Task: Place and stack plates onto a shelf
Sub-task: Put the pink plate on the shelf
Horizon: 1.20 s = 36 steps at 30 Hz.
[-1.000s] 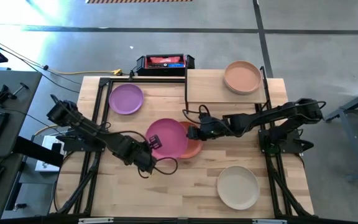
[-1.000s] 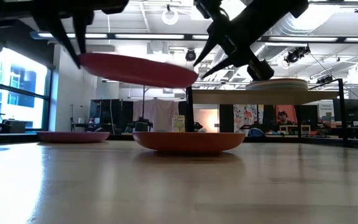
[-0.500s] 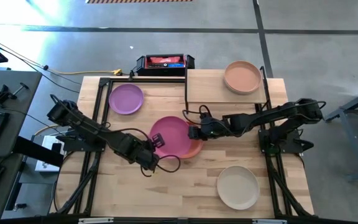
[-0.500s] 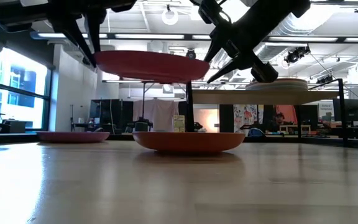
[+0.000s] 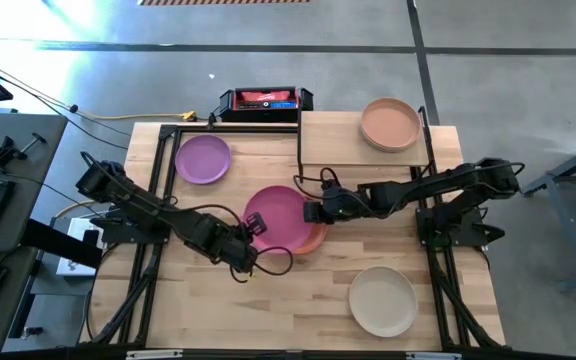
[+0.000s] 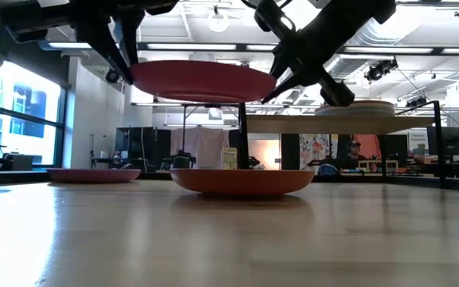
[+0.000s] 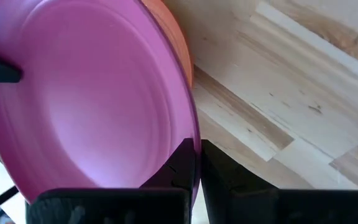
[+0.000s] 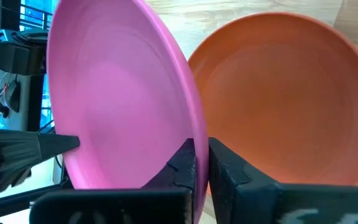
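A pink plate (image 5: pixel 280 216) hangs level in the air between both grippers, above an orange plate (image 5: pixel 313 240) whose base rests on the table. My left gripper (image 5: pixel 251 227) is shut on the pink plate's left side, and my right gripper (image 5: pixel 312 212) on its right side. In the low view the pink plate (image 6: pixel 202 81) floats well above the orange plate (image 6: pixel 242 181). The light-wood shelf (image 5: pixel 343 145) stands at the far right and carries a peach plate stack (image 5: pixel 390 123) on its right half. My left gripper pinches the pink plate's rim (image 7: pixel 195 132) between its two fingers, on the plate's left side. The fingers (image 7: pixel 180 167) come in steeply down from the table's left side. The plate is lifted clear and about level. My right gripper pinches the pink plate's rim (image 8: pixel 198 127) between its two fingers, on the side opposite the left gripper. The fingers (image 8: pixel 185 163) come in from the table's right, slanting steeply down. The plate is clear of the orange plate below.
A purple plate (image 5: pixel 203 158) lies at the table's far left and a beige plate (image 5: pixel 382 301) at the near right. The shelf's left half (image 5: pixel 328 130) is bare wood. A black and red box (image 5: pixel 265 100) sits beyond the far edge.
The pink plate has shifted toward the table's right, over the orange plate, and has levelled out from a tilt with its right side lower. My left gripper has moved right with it, and my right gripper has stayed about where it was.
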Motion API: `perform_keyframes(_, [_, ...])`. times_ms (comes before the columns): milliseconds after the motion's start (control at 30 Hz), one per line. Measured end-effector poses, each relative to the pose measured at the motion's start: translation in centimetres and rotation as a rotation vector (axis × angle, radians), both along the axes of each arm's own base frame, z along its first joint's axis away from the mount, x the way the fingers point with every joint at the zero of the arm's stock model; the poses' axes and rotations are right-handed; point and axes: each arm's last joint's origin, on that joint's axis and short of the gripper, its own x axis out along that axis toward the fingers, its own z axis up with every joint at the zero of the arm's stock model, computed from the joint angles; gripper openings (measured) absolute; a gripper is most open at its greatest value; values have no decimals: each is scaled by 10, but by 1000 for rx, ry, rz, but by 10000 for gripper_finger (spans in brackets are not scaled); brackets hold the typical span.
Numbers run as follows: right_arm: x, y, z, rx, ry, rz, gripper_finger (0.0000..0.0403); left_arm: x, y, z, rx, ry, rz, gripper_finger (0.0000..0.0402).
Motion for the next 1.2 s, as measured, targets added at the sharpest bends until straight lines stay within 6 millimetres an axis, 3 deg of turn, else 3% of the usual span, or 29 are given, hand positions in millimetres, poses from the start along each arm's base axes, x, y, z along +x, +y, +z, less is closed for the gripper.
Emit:
perform_keyframes(267, [0,0,0,-2,4,-4,4,3,6,0,-62,-49,137,14])
perform_keyframes(767, [-3,-2,-4,4,54,6,0,4,11,1,-156,-110,353,120])
perform_keyframes(1033, [-5,-12,-3,11,74,25,0,1,12,21,-143,-124,449,127])
perform_keyframes(1200, [-12,-18,9,4,50,49,0,-4,16,30,-63,-136,485,127])
